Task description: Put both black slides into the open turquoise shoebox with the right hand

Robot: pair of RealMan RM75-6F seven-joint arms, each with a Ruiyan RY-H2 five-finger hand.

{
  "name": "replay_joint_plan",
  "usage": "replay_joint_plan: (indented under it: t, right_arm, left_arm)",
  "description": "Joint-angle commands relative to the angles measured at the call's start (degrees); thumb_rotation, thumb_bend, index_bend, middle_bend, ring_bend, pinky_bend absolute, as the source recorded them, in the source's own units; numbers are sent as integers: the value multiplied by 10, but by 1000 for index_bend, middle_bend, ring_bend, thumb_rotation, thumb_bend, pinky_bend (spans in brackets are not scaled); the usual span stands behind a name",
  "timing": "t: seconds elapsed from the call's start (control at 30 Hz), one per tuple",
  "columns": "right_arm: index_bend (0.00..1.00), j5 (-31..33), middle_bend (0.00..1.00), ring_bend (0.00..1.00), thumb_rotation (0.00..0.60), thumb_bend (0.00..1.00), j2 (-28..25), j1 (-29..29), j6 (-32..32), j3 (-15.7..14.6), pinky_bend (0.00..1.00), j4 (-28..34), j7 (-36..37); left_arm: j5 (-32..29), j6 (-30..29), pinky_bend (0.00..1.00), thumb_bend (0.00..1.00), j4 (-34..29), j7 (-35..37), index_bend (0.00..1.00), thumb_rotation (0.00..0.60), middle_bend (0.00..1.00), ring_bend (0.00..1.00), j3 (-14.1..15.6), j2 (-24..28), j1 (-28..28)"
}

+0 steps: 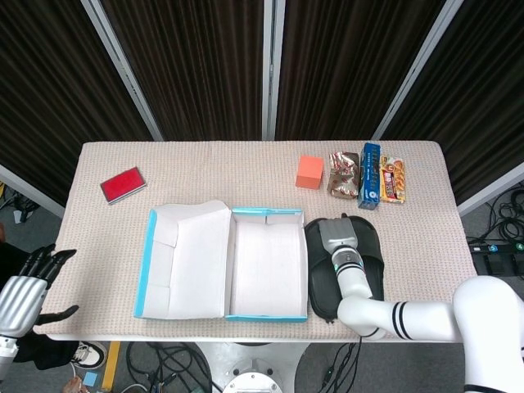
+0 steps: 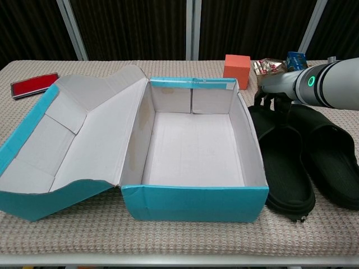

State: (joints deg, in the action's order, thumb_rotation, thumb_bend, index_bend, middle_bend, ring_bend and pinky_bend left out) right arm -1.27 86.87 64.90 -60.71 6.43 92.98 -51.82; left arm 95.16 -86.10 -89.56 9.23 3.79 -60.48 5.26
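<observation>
The open turquoise shoebox (image 1: 268,214) (image 2: 193,203) lies mid-table with a bare white inside. Right of it, two black slides lie side by side on the table, the nearer-to-box one (image 1: 321,282) (image 2: 286,168) against the box wall and the other (image 1: 374,270) (image 2: 331,157) further right. My right hand (image 1: 338,235) (image 2: 275,101) is down over the slides' far ends, its dark fingers at the straps; whether they grip is hidden. My left hand (image 1: 20,295) hangs off the table's front-left corner, fingers apart, holding nothing.
The box lid (image 1: 184,262) lies folded out to the left. A red flat case (image 1: 123,184) sits back left. An orange block (image 1: 309,172), a foil snack pack (image 1: 344,173), a blue carton (image 1: 370,187) and a candy pack (image 1: 393,180) line the back right.
</observation>
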Motion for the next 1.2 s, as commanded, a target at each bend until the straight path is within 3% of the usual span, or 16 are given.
replay_joint_plan:
  t: [0.03,0.33,0.7,0.9,1.03,1.2]
  right_arm:
    - [413,-17,373,298,600,129,-9,-8,-11,5,267,9,9]
    - [500,-90,445,375,600,159,-79,-51,-39,20,507,69,66]
    - [543,-221,480,409,600,160,-257,-134,-63,69,548,230,193]
    - [544,-303,483,409,600,160,-346,-190,-53,110,552,304,306]
    - [546,-375,484,409,600,160,-346,-224,-29,126,552,303,400]
    - [548,-467,485,409,600,159,-277,-245,4,126,552,251,515]
  left_arm:
    - [0,1,78,0,-1,0,108,600,147,13,0,0,1]
    - [0,14,78,0,-25,-24,108,600,147,12,-5,0,11]
    - [-5,26,78,0,-56,-58,108,600,147,13,-11,5,20]
    - [-6,30,78,0,-67,-72,109,600,147,12,-14,3,24]
    - [-7,28,78,0,-74,-78,108,600,147,13,-17,5,25]
    - [-9,24,78,0,-79,-83,108,600,147,12,-21,6,25]
